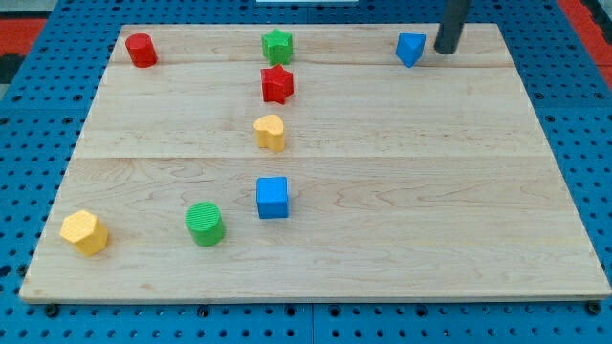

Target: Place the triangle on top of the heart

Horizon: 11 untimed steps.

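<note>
Wooden board point(382, 248); L to R: yellow hexagon point(84, 232), far lower-left of my tip; red cylinder point(141, 50); green cylinder point(205, 224); yellow heart point(271, 132), well left and below tip; blue cube point(273, 198); green star point(277, 45); red star point(277, 84); blue triangle point(410, 49), just left of tip, narrow gap; my tip point(446, 51) at top right; no jaws, plain rod.

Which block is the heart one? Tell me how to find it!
Start at the wooden board and follow the column of blocks down its middle. Below the green star block and red star block sits the yellow heart block. It is the only yellow block in that column.
</note>
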Motion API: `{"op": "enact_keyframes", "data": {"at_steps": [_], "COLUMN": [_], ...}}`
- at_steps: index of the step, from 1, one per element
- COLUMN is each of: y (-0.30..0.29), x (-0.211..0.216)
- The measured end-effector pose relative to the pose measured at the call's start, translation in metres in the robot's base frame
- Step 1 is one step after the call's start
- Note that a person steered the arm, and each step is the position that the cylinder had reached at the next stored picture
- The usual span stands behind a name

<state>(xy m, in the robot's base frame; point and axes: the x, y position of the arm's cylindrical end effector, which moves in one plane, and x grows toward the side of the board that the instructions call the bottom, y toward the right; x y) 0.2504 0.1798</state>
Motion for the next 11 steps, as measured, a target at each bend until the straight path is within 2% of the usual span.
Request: {"op": "enact_keyframes", "data": {"at_steps": [1, 2, 3, 4, 5, 6, 7, 8, 9, 11], "y": [-0.062, -0.011, -0.026, -0.084, -0.122, -0.115, -0.067, -0.058, -0.045, -0.031], "x": [0.002, -0.014, -0.035, -0.035, 0.017, 0.031, 0.065, 0.096, 0.096, 0.058]}}
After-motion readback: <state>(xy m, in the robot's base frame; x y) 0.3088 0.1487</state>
